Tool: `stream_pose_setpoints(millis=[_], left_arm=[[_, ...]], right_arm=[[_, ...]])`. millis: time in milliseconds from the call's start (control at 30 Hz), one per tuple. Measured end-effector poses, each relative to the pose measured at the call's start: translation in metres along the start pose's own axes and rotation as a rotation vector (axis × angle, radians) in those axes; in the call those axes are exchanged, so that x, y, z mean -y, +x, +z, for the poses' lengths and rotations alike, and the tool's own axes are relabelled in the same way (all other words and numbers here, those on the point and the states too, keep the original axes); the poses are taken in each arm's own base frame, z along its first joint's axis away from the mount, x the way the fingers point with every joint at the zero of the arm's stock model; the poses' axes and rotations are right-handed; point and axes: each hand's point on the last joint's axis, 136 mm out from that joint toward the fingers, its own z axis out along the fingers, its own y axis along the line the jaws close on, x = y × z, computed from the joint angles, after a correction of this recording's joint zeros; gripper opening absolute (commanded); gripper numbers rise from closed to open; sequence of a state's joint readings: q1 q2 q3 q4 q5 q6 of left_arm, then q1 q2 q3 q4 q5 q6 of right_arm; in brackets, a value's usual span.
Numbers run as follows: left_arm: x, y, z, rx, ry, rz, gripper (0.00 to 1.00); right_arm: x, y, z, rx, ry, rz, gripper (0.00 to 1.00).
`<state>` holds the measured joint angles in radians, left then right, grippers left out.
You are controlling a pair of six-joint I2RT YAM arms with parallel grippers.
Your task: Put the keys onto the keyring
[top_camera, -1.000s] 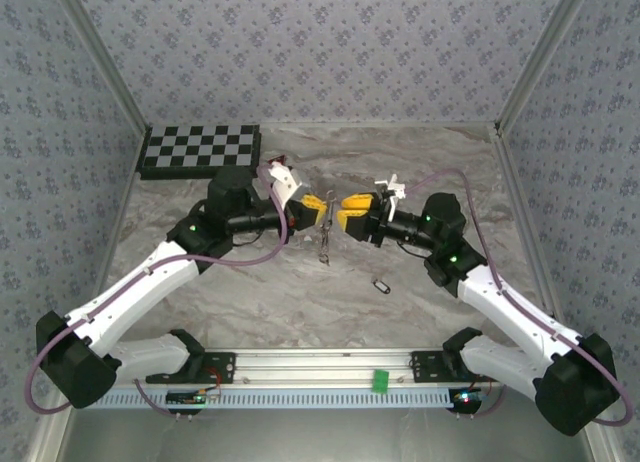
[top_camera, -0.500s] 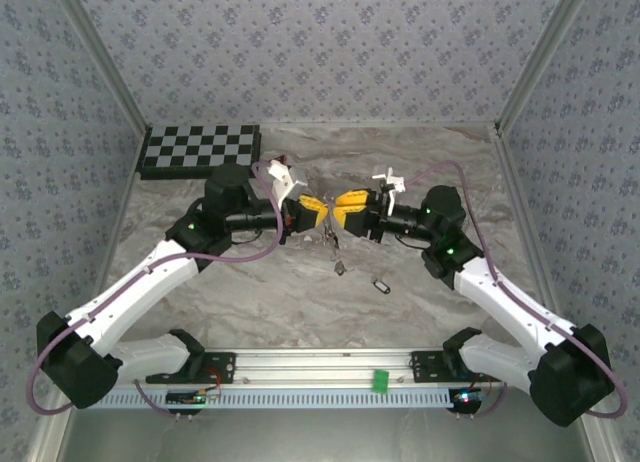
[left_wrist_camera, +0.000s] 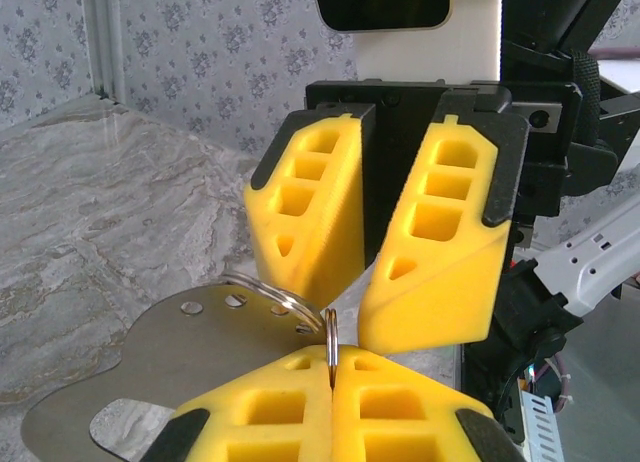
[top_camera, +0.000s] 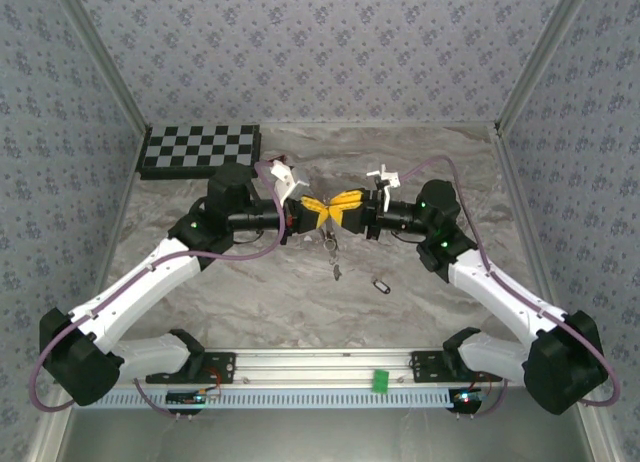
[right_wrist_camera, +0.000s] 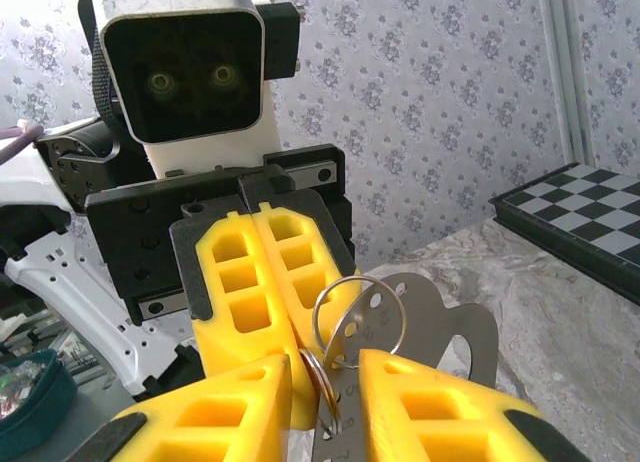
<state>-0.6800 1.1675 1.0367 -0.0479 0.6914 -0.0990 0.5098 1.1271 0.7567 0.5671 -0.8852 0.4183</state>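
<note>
My left gripper point(top_camera: 318, 212) is shut on a thin silvery keyring point(left_wrist_camera: 330, 332), which stands edge-on between its yellow fingers point(left_wrist_camera: 300, 412). A second ring point(right_wrist_camera: 360, 312) and a flat grey metal tag point(left_wrist_camera: 140, 367) with holes hang from it. My right gripper point(top_camera: 343, 204) faces the left one nose to nose. It is open, its fingers point(left_wrist_camera: 440, 232) spread either side of the ring. One key point(top_camera: 380, 285) with a black head lies on the table right of the grippers. A small dark piece point(top_camera: 338, 272) sits below the hanging tag; whether it hangs or lies I cannot tell.
A black-and-white chequerboard point(top_camera: 200, 149) lies at the back left of the marble table point(top_camera: 250, 292). Patterned walls close in three sides. A metal rail point(top_camera: 320, 367) with a small green block point(top_camera: 380, 381) runs along the near edge between the arm bases.
The right gripper has risen and closed in on the left gripper, and its fingers have partly closed. The hanging tag has swung slightly right and lower.
</note>
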Motion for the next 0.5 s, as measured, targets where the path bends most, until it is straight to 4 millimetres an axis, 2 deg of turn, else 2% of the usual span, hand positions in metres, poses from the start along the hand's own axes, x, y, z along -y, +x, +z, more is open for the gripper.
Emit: stream_pose_setpoints(millis=[100,133,167,300,400,500], left_arm=[[0.0000,0.0000,-0.0001,0.000,0.000,0.000,0.00],[0.0000,0.0000,-0.0002,0.000,0.001,-0.001,0.00],[0.0007,-0.0001,-0.0002,0.000,0.006,-0.004,0.00],[0.0013,-0.0004,-0.0011,0.000,0.013,-0.018,0.00],[0.0013,-0.0004,-0.0010,0.000,0.014,-0.026,0.10],[0.0012,-0.0006,-0.0014,0.001,0.015,-0.035,0.14]], right_arm=[[-0.0023,-0.0004,0.0002,0.000,-0.014,0.000,0.12],[-0.0023,-0.0007,0.0000,0.000,-0.014,0.003,0.04],[-0.0019,-0.0012,-0.0004,0.002,-0.015,-0.003,0.00],[-0.0023,-0.0010,-0.0009,-0.001,-0.022,0.000,0.00],[-0.0022,-0.0011,-0.0010,-0.001,-0.022,0.000,0.00],[-0.0017,-0.0020,-0.0016,0.002,-0.020,0.000,0.00]])
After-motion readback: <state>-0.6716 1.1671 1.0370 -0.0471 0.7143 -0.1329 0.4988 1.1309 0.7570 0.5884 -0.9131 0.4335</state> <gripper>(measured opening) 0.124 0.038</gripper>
